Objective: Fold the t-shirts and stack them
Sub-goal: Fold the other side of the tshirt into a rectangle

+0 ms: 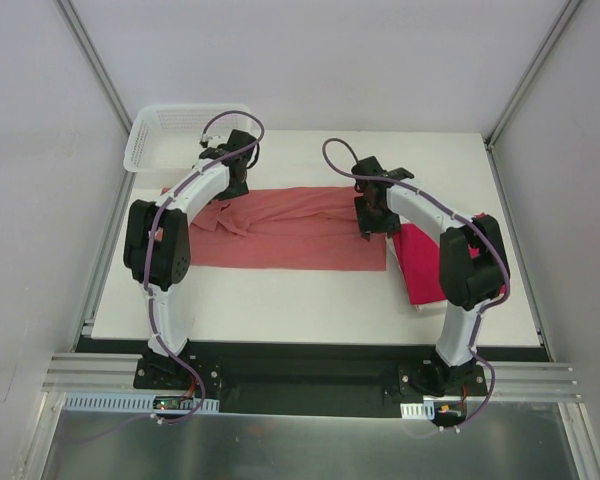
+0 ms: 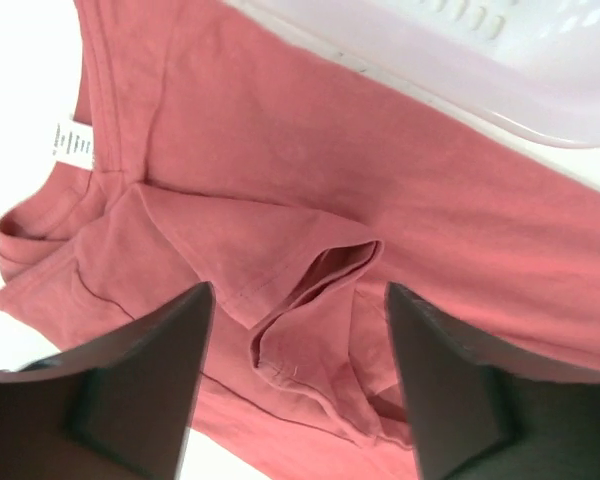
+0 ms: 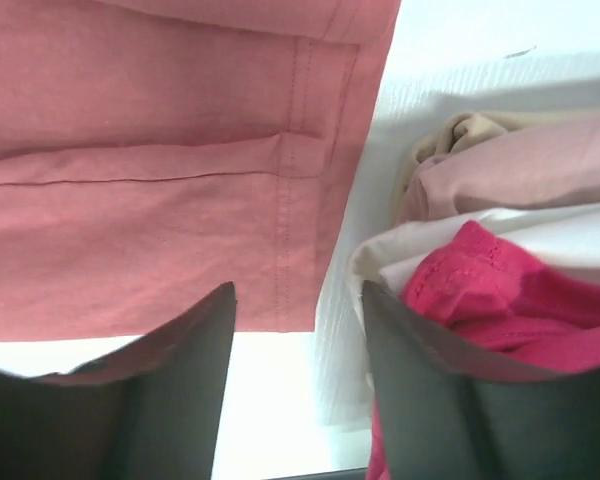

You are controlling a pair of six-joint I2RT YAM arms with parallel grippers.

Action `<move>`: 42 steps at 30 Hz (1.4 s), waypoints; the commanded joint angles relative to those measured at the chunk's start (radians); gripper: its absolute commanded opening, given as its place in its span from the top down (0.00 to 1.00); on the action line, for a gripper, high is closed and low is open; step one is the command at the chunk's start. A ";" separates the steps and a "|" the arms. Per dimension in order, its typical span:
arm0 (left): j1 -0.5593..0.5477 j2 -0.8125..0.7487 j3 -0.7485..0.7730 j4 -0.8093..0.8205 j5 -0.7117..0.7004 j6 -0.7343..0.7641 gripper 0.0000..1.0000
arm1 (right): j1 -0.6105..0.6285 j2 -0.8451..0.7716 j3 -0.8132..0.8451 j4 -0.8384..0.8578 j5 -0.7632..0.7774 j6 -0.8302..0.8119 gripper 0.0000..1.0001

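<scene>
A white bench point(image 1: 280, 310) is framed by pale walls. Across its middle the salmon-pink tee point(image 1: 290, 240) is laid out as a long band. The crimson tee point(image 1: 420, 270) is piled at 3 o'clock, and the mesh basket point(image 1: 160, 135) is parked at 11. Several tees and one basket are counted. Soft, light, limp cloth is expected, best pinched at seams. The left end effector point(image 2: 298, 288) is held open over the sleeve point(image 2: 320, 270) and the right end effector point(image 3: 296, 287) open beside the hem point(image 3: 290, 150), with nothing gripped.

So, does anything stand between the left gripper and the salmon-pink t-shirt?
Nothing visible does. The left gripper is open right over the salmon-pink t-shirt. The white basket lies at the shirt's far edge, not between them.
</scene>
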 commanded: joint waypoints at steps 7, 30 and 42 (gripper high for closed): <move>-0.001 -0.282 -0.182 0.001 0.097 -0.062 0.01 | 0.045 -0.163 -0.050 0.068 -0.143 -0.043 0.03; 0.311 -0.386 -0.785 0.543 0.741 -0.209 0.01 | 0.140 0.070 -0.132 0.315 -0.257 0.010 0.03; 0.357 -0.765 -1.103 0.376 0.603 -0.293 0.01 | 0.205 -0.131 -0.479 0.365 -0.308 0.115 0.03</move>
